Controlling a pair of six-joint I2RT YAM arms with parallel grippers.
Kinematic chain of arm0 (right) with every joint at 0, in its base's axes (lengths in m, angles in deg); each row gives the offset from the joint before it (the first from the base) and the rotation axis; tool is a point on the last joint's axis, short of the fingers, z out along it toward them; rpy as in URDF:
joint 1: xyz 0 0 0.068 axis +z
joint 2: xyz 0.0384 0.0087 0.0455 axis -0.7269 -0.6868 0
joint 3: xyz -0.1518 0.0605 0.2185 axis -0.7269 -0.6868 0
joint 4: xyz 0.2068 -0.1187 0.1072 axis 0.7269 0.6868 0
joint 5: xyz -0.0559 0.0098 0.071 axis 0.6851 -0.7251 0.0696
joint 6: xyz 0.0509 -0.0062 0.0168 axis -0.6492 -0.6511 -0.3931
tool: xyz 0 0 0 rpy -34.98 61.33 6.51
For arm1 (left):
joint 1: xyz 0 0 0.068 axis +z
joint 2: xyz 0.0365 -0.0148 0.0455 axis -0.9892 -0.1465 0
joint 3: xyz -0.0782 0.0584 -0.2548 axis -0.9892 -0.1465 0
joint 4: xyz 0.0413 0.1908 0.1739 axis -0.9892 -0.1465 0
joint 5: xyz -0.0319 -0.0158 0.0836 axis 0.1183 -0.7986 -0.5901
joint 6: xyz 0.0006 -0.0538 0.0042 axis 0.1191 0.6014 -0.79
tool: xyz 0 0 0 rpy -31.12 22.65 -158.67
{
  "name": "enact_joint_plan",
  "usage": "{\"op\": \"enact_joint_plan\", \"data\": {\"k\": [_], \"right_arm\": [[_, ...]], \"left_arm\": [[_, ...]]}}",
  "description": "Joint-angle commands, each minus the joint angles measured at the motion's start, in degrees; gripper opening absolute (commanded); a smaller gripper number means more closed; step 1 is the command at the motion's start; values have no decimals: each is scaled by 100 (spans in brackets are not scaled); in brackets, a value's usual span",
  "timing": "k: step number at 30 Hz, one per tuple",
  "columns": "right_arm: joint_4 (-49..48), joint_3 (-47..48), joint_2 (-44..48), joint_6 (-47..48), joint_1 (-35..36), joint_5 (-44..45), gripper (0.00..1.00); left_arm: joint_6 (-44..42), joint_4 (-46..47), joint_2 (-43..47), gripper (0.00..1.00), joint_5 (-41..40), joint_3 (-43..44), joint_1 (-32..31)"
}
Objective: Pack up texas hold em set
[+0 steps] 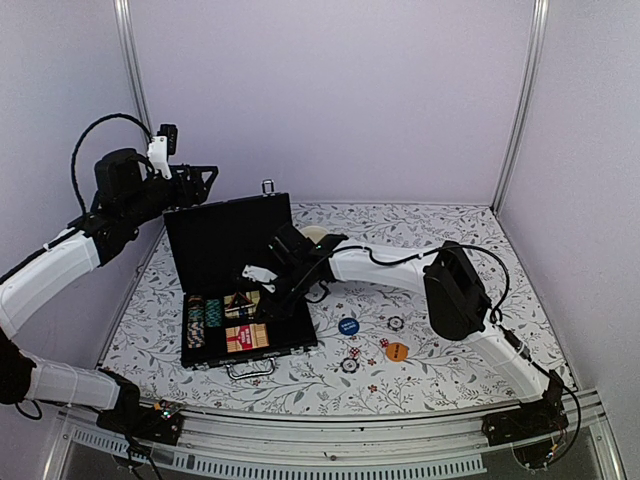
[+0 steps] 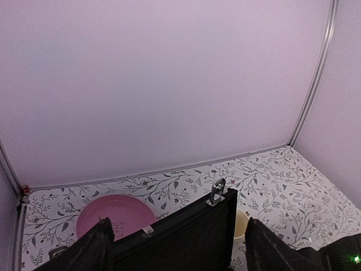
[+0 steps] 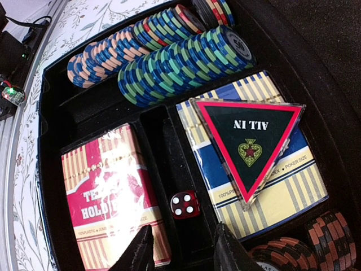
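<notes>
The black case (image 1: 198, 235) lies open on the table with its lid upright. In its tray are rows of striped chips (image 3: 169, 56), a red card deck (image 3: 110, 192), and a blue deck (image 3: 271, 186) with a triangular "ALL IN" marker (image 3: 248, 141) on top. A red die (image 3: 185, 204) rests in the narrow slot between the decks. My right gripper (image 3: 183, 251) hovers just above the die, open, its fingers clear of it. My left gripper (image 2: 180, 248) is open at the lid's top edge (image 2: 186, 231), with a finger on either side near the latch (image 2: 216, 192).
On the table right of the case lie a blue round button (image 1: 348, 326), an orange button (image 1: 397, 351), two dice (image 1: 354, 351) and loose chips (image 1: 396, 323). A pink plate (image 2: 115, 214) and a cream mug (image 2: 241, 223) stand behind the lid.
</notes>
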Motion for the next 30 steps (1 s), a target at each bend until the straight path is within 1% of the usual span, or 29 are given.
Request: {"op": "enact_joint_plan", "data": {"k": [1, 5, 8, 12, 15, 18, 20, 21, 23, 24, 25, 26, 28, 30], "right_arm": [[-30, -17, 266, -76, 13, 22, 27], [-35, -304, 929, -54, -21, -20, 27], [-33, -694, 1676, 10, -146, -159, 29], [-41, -1529, 2631, 99, -482, -372, 30], [-67, -2348, 3414, 222, -873, -413, 32], [-139, -3271, 4138, 449, -1365, -297, 34], [-288, -3969, 4647, 598, -1789, -174, 35], [-370, -4151, 4880, 604, -2053, -182, 35], [-522, -4778, 5307, 594, -2607, -250, 37], [-582, -5003, 5497, 590, -2968, -322, 38], [-631, -5240, 5661, 594, -3205, -370, 38], [-693, -5473, 5835, 601, -3458, -414, 38], [-949, -6019, 6210, 578, -3937, -602, 39], [-1302, -6598, 6638, 461, -4340, -850, 41]], "left_arm": [[39, 62, 70, 80, 68, 58, 39], [63, 67, 47, 80, 33, 58, 39], [96, 64, -1, 79, 21, 64, 36], [63, -34, -136, 74, 120, 154, 40], [-69, -122, -256, 72, 347, 252, -18], [-376, -406, -435, 72, 490, 471, -371], [-573, -717, -598, 72, 373, 679, -789], [-637, -840, -686, 72, 287, 767, -994], [-610, -1031, -857, 70, 151, 911, -1407], [-470, -1122, -971, 71, 86, 938, -1514], [-288, -1219, -1050, 88, 55, 952, -1598], [-105, -1352, -1132, 96, 93, 991, -1648], [194, -1761, -1340, 97, 282, 1151, -1734], [230, -2155, -1504, 97, 243, 1314, -1944]]}}
